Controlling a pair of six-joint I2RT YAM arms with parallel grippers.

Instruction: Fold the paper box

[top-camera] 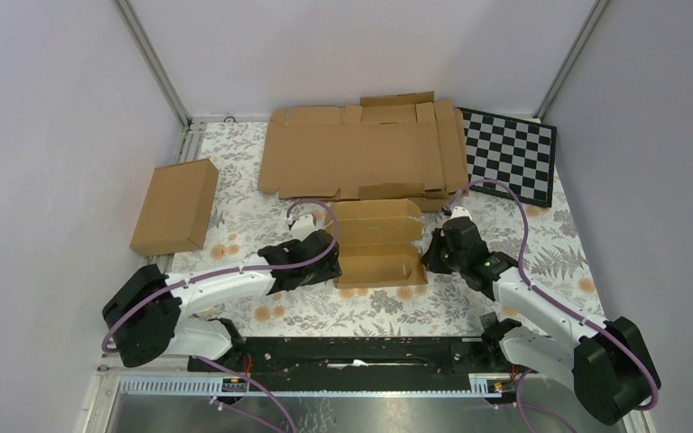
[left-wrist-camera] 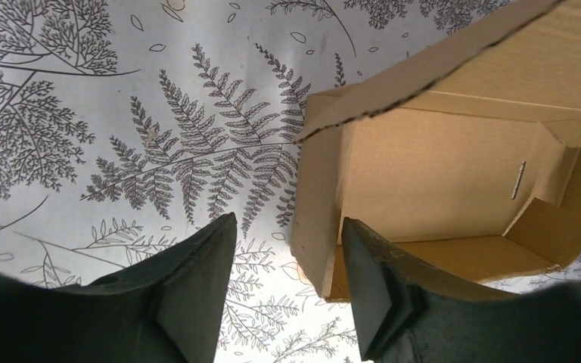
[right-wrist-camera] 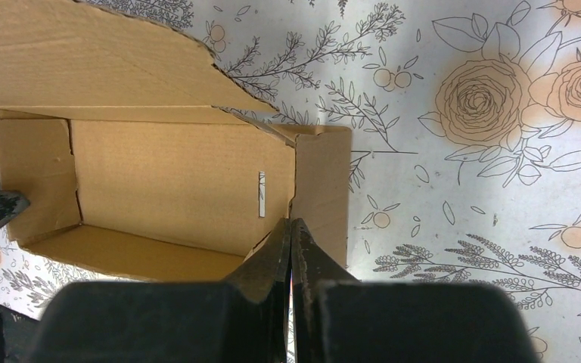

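On the desk (top-camera: 541,244), between my 2 arms, sits the box (top-camera: 379,244), partly formed. Its floor lies flat, both short end walls stand up, and the long back panel leans open.

My left gripper (left-wrist-camera: 287,227) is spread wide, with 1 finger outside and 1 inside the left end wall (left-wrist-camera: 314,227), and is not squeezing it. My right gripper (right-wrist-camera: 291,227) is pressed together at the upper edge of the right end wall (right-wrist-camera: 324,189). I cannot tell whether any cardboard is caught between its fingers.

I judge the job about half done: the tray shape is there but nothing looks locked. The end flaps need tucking in and the lid needs bringing over.

A flat cardboard sheet (top-camera: 361,153) and a closed carton (top-camera: 176,206) lie further off.
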